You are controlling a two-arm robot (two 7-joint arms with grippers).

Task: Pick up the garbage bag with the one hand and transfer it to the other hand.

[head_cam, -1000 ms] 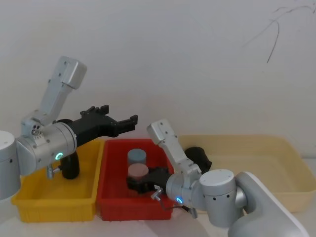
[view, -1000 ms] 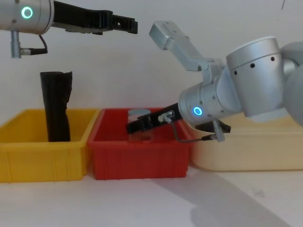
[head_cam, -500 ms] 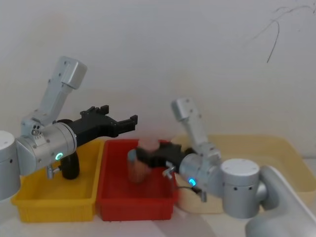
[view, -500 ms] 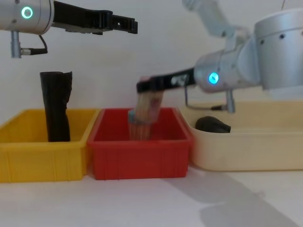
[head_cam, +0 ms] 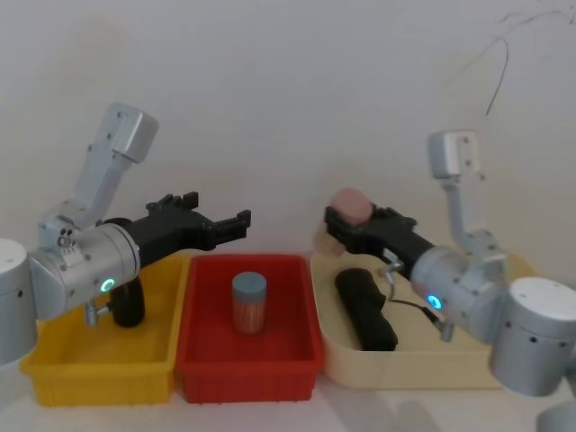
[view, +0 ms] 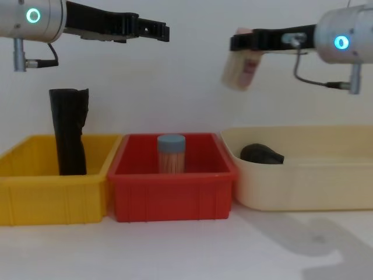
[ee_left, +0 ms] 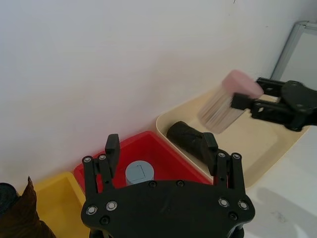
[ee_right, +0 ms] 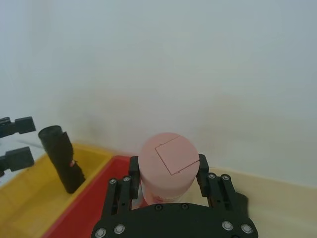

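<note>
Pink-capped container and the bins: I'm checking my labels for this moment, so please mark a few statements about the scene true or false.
1. The right pincer grips the pink-capped cylindrical container. True.
2. That container stands in the red plastic bin. False: it is held in the air, above the beige tray.
3. A blue-capped cylindrical container stands upright in the red bin. True.
4. The left pincer holds a black roll. False: it is open and empty, above the bins.
5. The smooth black rolled garbage bag lies in the yellow plastic bin. False: it lies in the beige tray.
</note>
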